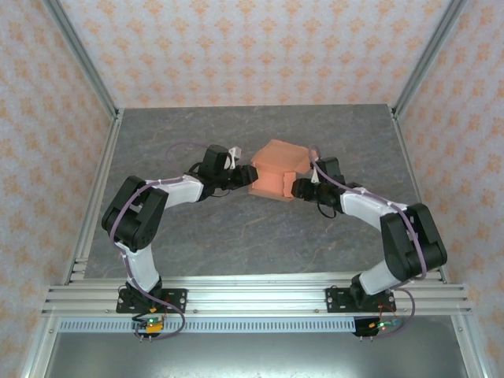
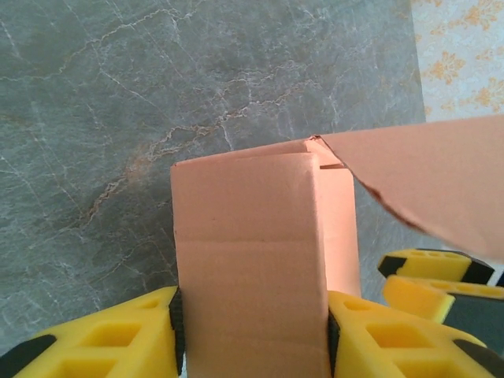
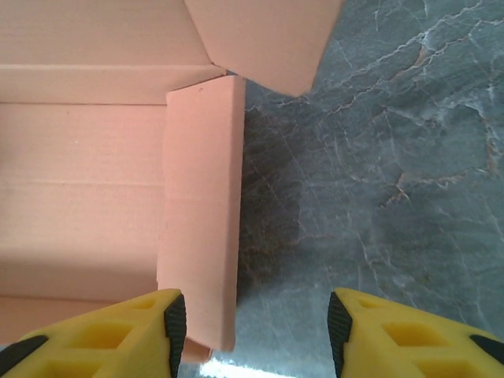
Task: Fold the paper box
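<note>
Where left hand (image 2: 250, 335) is closing, paper box (image 2: 250, 228) creased, matte.

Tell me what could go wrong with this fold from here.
1. The left tool is closing on one panel of the salmon-orange thin cardboard box. A hard pull could crease or tear it, and the loose flap already has a rough edge.
2. The right tool is open, with the standing side wall close by one finger. Closing may push the wall over rather than grip it.
3. The light box might slide on the grey marbled table.
</note>
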Controlling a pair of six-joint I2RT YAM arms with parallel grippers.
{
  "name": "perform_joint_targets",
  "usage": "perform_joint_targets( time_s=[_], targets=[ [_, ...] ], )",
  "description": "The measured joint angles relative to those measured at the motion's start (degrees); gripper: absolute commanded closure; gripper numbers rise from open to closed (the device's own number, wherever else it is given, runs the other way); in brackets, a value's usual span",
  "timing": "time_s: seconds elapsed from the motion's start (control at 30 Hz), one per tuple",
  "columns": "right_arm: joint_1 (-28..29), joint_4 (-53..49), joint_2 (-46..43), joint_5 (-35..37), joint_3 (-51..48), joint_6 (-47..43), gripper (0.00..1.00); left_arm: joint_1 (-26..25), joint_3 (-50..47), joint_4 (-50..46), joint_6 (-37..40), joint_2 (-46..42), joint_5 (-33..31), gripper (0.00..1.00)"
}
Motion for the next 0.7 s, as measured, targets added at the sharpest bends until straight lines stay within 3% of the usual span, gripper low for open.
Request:
perform_joint_targets(
  time_s=[0.37, 0.6, 0.7],
  targets=[
    [1.3, 4.6, 6.5, 0.4, 4.5, 3.6, 0.53, -0.3, 0.0, -0.1, -1.6, -0.1, -0.3, 0.59],
    [4.1, 4.0, 10.0, 5.9, 6.6, 3.5, 0.72, -1.6, 0.0, -0.2, -2.5, -0.1, -1.5, 0.60],
    [4.9, 2.7, 11.8, 9.1, 8.3, 2.8, 0.73, -1.9, 0.0, -0.2, -3.0, -0.1, -2.0, 0.61]
  ],
)
